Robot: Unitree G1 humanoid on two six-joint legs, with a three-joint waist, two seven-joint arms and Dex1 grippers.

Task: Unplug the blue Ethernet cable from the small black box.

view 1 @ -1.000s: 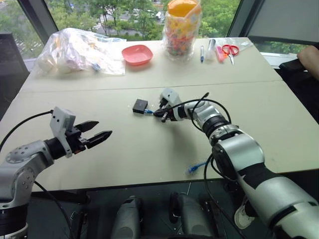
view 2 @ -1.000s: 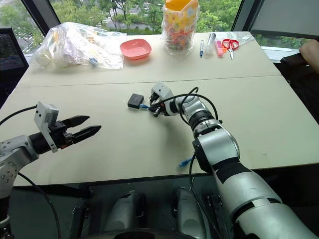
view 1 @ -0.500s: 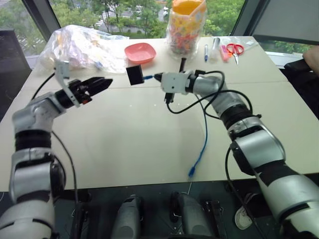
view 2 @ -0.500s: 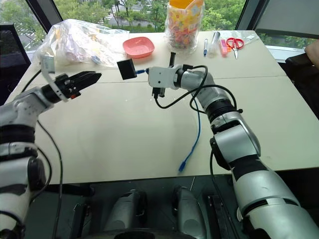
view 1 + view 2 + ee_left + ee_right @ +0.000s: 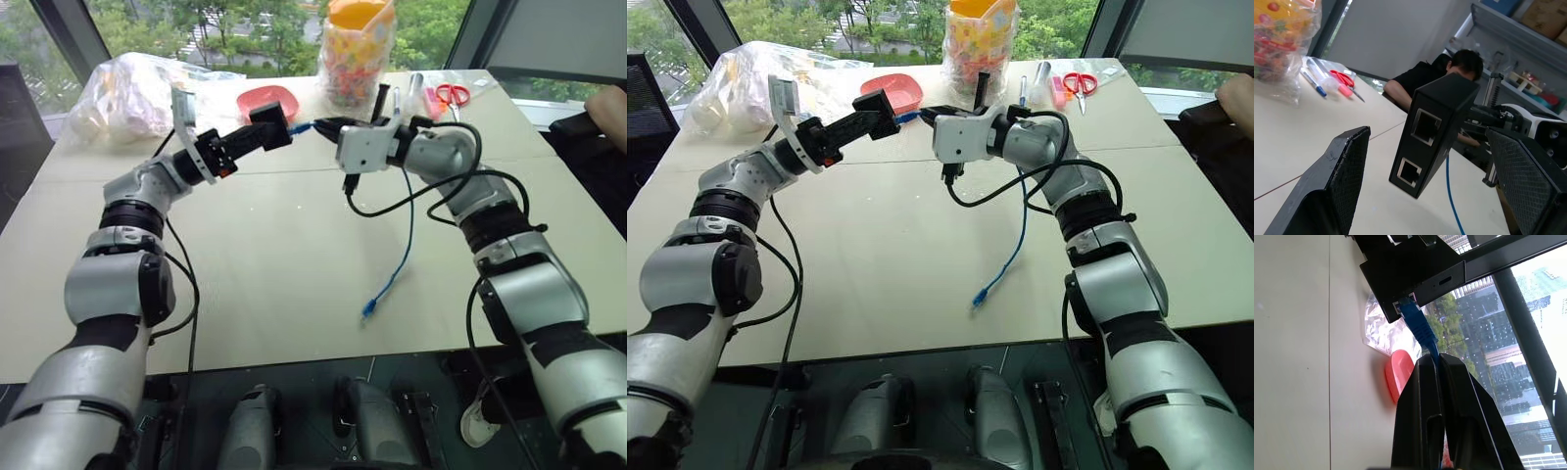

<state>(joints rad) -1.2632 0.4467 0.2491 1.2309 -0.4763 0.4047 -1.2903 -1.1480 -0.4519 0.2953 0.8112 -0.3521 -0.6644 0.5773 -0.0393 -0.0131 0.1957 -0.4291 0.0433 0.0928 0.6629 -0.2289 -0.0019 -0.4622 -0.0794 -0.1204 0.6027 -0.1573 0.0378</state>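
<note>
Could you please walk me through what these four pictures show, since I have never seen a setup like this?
It is a humanoid robot with two arms, each ending in a two-fingered black gripper. Two pictures come from cameras in its head, looking down over a pale table. The other two come from cameras on each wrist.

The right gripper is shut on the blue Ethernet cable, lifted above the table, whose plug sits in the small black box. The cable's free end rests on the table. The left gripper is open, with the box between its fingers.

At the far edge are a pink bowl, a candy jar, plastic bags, pens and scissors.
</note>
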